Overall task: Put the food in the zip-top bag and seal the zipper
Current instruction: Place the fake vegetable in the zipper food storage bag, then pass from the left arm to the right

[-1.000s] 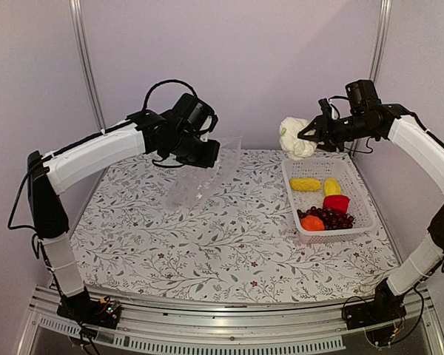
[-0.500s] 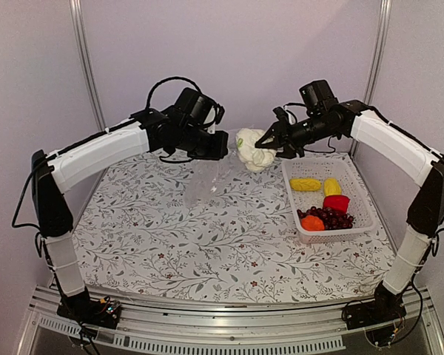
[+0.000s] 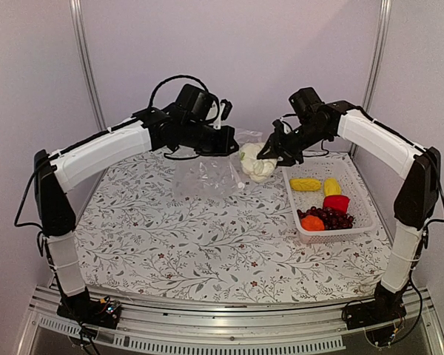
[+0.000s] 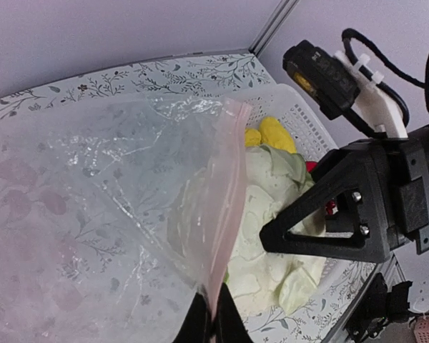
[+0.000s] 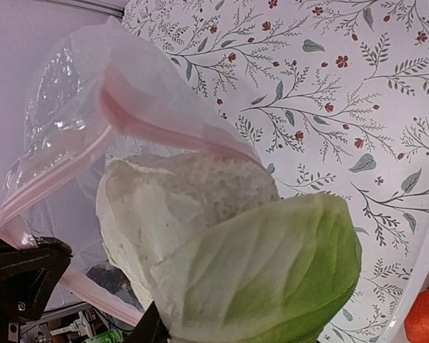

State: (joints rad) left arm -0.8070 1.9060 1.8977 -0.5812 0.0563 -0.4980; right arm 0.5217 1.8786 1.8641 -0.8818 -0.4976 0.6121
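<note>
Left claw (image 3: 231, 148) was clamped tight on the mouth edge of the zip-top bag (image 3: 203, 177). Its fingers were nipped together on the pink-tinted zipper (image 4: 226, 193) with no gap showing. The bag hung down from that pinch, its lower edge close to the counter (image 3: 170, 244); touching or not, I couldn't tell.

Straight across, almost tip to tip, the right claw (image 3: 265, 153) had its fingers closed around the cream-white lumpy piece (image 3: 256, 164), green leaf and all. That piece sat right out in front of the right claw's tips and just beside the left claw's pinch, up against the bag's gaping mouth. In the right wrist view the pink strip looped over the top of it. The left wrist view showed part of it through the clear film. How much of it lay inside, I couldn't tell.

Below the right claw and off to its right, back towards that arm's base, stood the white basket (image 3: 364, 200) on the counter with the rest of the food. In it lay the yellow long one (image 3: 305, 184) with the small yellow round (image 3: 331, 186) beside it, and the red one (image 3: 336, 203). The dark red grape bunch (image 3: 334, 217) had the orange ball (image 3: 312, 223) tucked against it. All of that was well apart from the left claw.
</note>
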